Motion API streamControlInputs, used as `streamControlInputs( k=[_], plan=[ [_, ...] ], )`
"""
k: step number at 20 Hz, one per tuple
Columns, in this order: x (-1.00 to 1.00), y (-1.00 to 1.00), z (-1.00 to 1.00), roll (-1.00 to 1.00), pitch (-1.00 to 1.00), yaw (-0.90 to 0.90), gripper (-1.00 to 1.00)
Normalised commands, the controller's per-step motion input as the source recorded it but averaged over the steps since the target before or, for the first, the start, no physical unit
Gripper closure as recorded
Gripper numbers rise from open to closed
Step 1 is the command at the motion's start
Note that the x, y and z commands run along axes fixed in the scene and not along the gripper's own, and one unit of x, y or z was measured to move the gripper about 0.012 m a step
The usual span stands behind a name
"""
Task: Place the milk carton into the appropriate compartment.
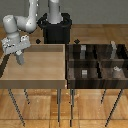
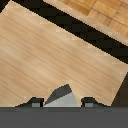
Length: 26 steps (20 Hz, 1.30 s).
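The milk carton (image 2: 62,96) is a small grey-white box with a peaked top. In the wrist view it sits between my two fingers (image 2: 34,103). My gripper (image 2: 61,103) is shut on it. In the exterior view the gripper (image 1: 20,60) hangs over the exterior view's left part of the light wooden tray (image 1: 45,75), with the carton (image 1: 20,58) held a little above the tray's floor. The dark tray with compartments (image 1: 98,62) stands to the exterior view's right, well apart from the gripper.
Dark dividers split the right tray into several compartments, and grey blocks (image 1: 85,73) stand in some of them. The light tray has raised walls. Both trays rest on thin metal legs above a wooden floor. The robot's black base (image 1: 56,27) stands behind the trays.
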Motion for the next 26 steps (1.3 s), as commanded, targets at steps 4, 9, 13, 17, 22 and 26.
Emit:
streamControlInputs(
  k=[4,9,13,17,22,26],
  plan=[
    [0.00,0.00,1.00,0.00,0.00,0.00,1.00],
    [0.00,0.00,1.00,0.00,0.00,0.00,1.00],
    [0.00,0.00,1.00,0.00,0.00,0.00,1.00],
    [0.00,0.75,0.00,0.00,0.00,0.00,1.00],
    [0.00,1.00,0.00,0.00,0.00,0.00,1.00],
    [0.00,1.00,0.00,0.00,0.00,0.00,1.00]
  ],
)
